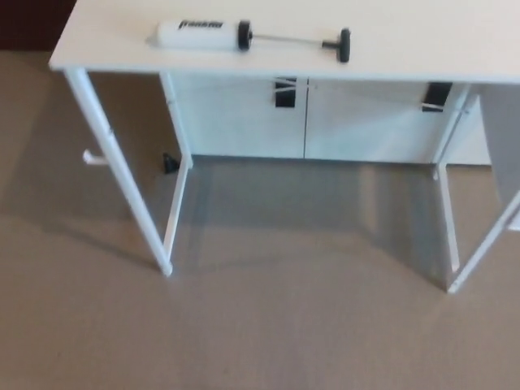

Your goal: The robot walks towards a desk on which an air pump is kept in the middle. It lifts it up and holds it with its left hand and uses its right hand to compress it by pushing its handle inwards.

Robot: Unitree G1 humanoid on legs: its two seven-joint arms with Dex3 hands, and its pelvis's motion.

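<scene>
A white air pump (pixel 199 35) lies on its side on the white desk (pixel 422 49) at the top of the head view. Its thin metal rod is pulled out to the right and ends in a black T-handle (pixel 342 45). Black lettering shows on the pump's barrel, and a black collar sits where the rod leaves it. Neither of my hands nor any part of my arms shows in this view.
The desk stands on slim white legs (pixel 122 175) on a grey-brown carpet (pixel 260 333). Behind it is a white cabinet (pixel 305 118) with dark handles. A small dark object (pixel 170 163) lies on the floor by the left inner leg.
</scene>
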